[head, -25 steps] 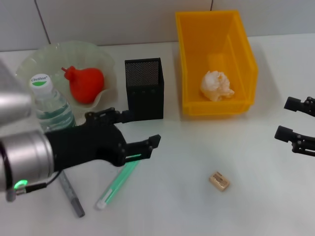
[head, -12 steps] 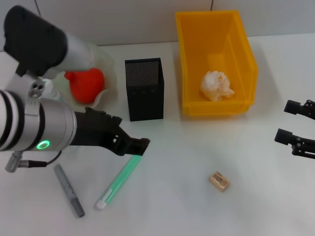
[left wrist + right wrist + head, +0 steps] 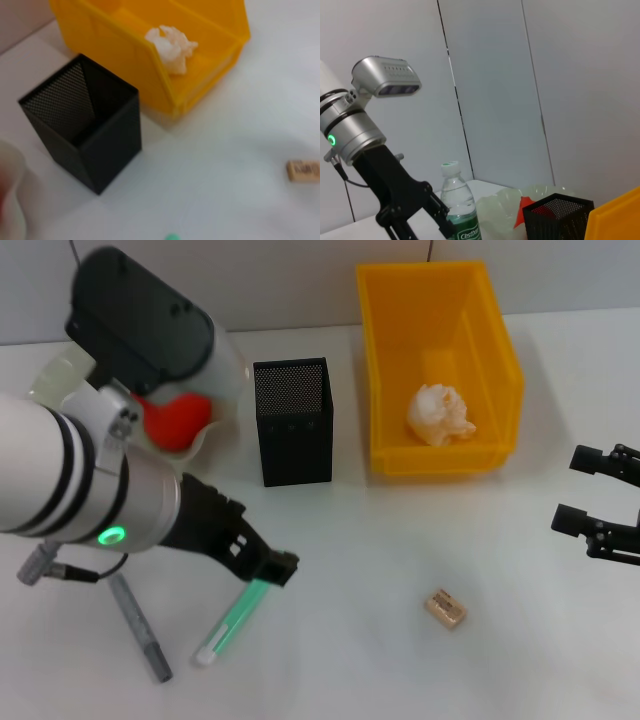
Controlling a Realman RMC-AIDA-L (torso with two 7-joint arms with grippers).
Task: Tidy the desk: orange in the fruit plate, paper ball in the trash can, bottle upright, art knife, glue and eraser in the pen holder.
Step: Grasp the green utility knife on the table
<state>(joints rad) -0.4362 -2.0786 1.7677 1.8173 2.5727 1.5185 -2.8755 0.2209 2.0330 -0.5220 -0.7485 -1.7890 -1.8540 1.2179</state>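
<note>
**Left arm drops toward the glue**

In a second the left gripper point(image 3: 272, 570) has dipped a little over the top end of the glue point(image 3: 232, 623), at seven o'clock from the pen holder point(image 3: 294, 420). Its fingers are still open. The right gripper point(image 3: 588, 520) waits open at three o'clock. A pickup looks imminent.

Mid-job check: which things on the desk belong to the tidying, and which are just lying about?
Job: orange in fruit plate; paper ball in trash can; bottle upright; art knife, glue, eraser; pen holder. Left gripper is over the glue's end; right gripper is parked on the right.

Lying about: nothing else shows, only desk and wall.
</note>
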